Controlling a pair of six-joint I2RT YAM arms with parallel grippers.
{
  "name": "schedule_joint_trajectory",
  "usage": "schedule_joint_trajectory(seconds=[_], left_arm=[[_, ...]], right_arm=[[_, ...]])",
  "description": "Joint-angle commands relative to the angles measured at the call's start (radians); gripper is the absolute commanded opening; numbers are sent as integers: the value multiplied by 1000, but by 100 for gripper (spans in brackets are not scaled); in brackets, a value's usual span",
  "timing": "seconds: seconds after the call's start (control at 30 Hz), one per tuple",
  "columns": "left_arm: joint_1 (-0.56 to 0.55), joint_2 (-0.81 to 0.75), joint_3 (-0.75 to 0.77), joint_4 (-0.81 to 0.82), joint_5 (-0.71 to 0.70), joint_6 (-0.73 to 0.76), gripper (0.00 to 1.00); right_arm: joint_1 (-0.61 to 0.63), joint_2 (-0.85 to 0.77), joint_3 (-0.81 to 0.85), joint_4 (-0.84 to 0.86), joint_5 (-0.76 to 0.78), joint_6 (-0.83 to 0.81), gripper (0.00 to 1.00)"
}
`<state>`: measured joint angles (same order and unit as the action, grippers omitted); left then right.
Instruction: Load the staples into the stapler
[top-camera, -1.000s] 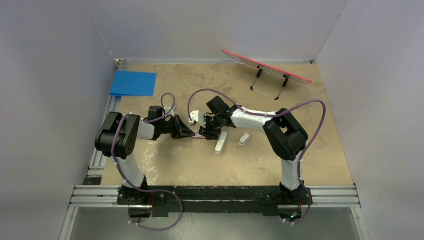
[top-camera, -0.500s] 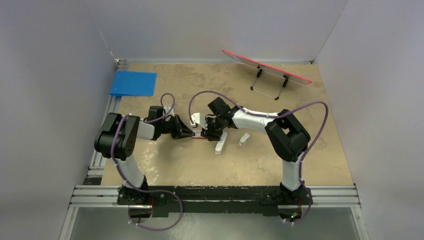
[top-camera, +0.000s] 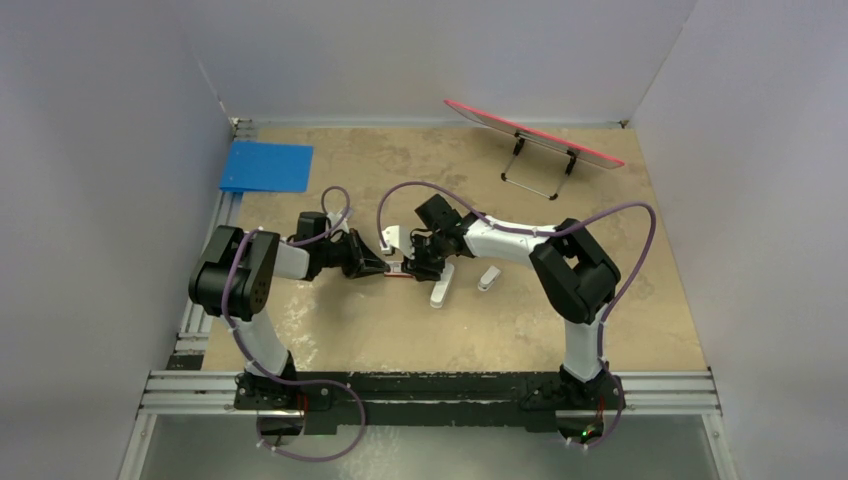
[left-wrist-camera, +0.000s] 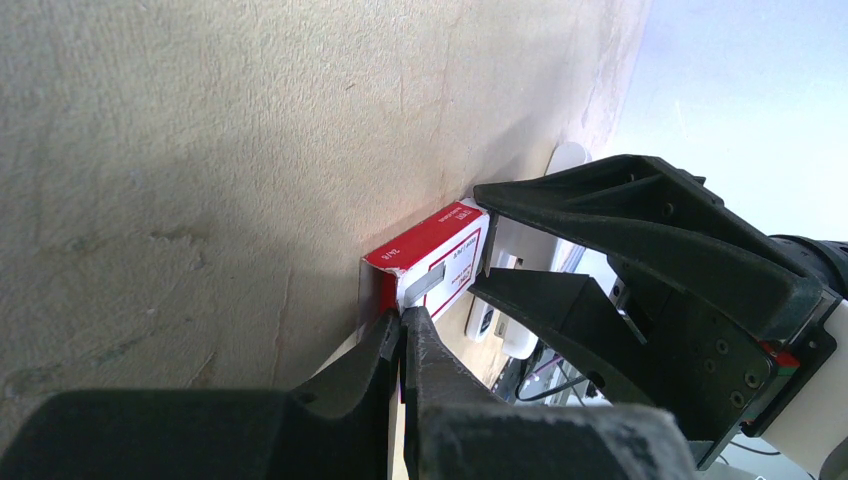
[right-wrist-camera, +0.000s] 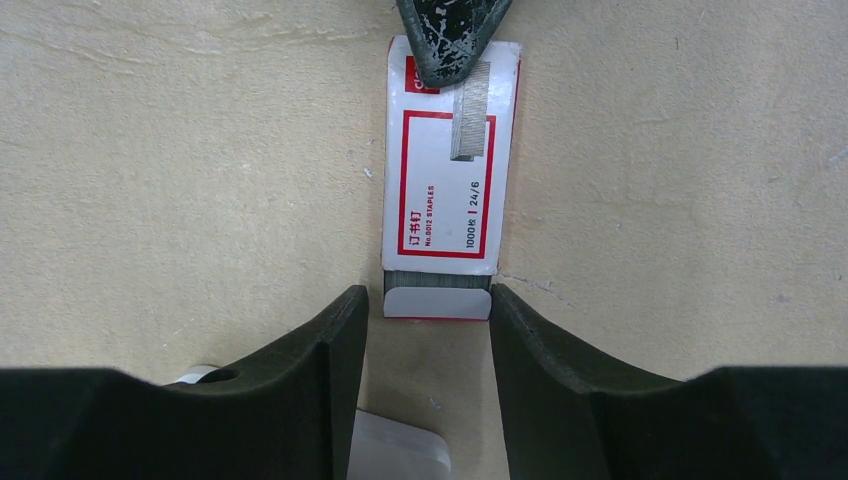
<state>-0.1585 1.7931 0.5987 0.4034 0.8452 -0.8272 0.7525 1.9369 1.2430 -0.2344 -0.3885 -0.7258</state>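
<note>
— How are the jaws of the left gripper (left-wrist-camera: 403, 330) set?
— They are pressed together with their tips on one end of the red-and-white cardboard box (right-wrist-camera: 440, 190).
— And the right gripper (right-wrist-camera: 426, 300)?
— Its jaws are spread apart, one set at each side of the box's near end. There the inner tray (right-wrist-camera: 437, 303) is seen protruding, with grey strips in it. Contact cannot be told.
— How are the arms posed?
— Both are stretched low over the mottled tan table (top-camera: 400, 340), tips met head-on at the box.
— Where is the stapler (top-camera: 441, 285) found?
— The slim white rounded bar is laid near the box on the right arm's side, with a shorter white piece (top-camera: 488, 277) beside it.
</note>
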Motion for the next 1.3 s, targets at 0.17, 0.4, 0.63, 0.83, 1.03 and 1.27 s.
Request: schedule_joint_trajectory(seconds=[0.17, 0.4, 0.63, 0.83, 1.03, 1.27], left_arm=[[0, -24, 4, 29, 5, 17, 0], [20, -51, 0, 3, -17, 23, 0], [63, -92, -20, -18, -35, 17, 0], [72, -121, -37, -42, -50, 29, 0], [74, -143, -55, -47, -67, 31, 0], [87, -184, -45, -113, -129, 56, 0]], right_arm=[[0, 45, -4, -17, 16, -6, 43], [-8, 5, -35, 23, 63, -7, 32], [-21, -3, -36, 11, 69, -12, 32], [-37, -8, -37, -13, 79, -4, 34], [-38, -51, -54, -31, 65, -1, 38], [-39, -52, -64, -53, 95, -6, 40]])
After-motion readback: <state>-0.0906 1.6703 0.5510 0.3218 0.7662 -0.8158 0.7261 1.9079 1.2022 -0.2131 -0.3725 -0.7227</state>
